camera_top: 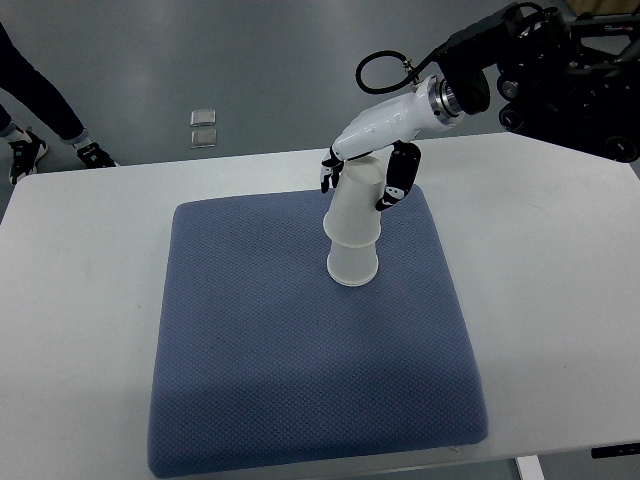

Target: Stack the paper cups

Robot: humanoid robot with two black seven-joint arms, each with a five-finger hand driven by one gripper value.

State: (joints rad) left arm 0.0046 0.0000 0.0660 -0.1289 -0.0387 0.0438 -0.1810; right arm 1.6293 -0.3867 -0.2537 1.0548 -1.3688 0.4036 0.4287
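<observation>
Blue mat (pixel 300 380): right robot hand (pixel 366 172) gripping stacked paper cups (pixel 355 228), top end mostly visible.

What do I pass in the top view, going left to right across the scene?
Person's shoes at the far left edge → metal floor plates → stacked paper cups on the blue pad → right hand around the top cup → black arm housing at the upper right.
</observation>
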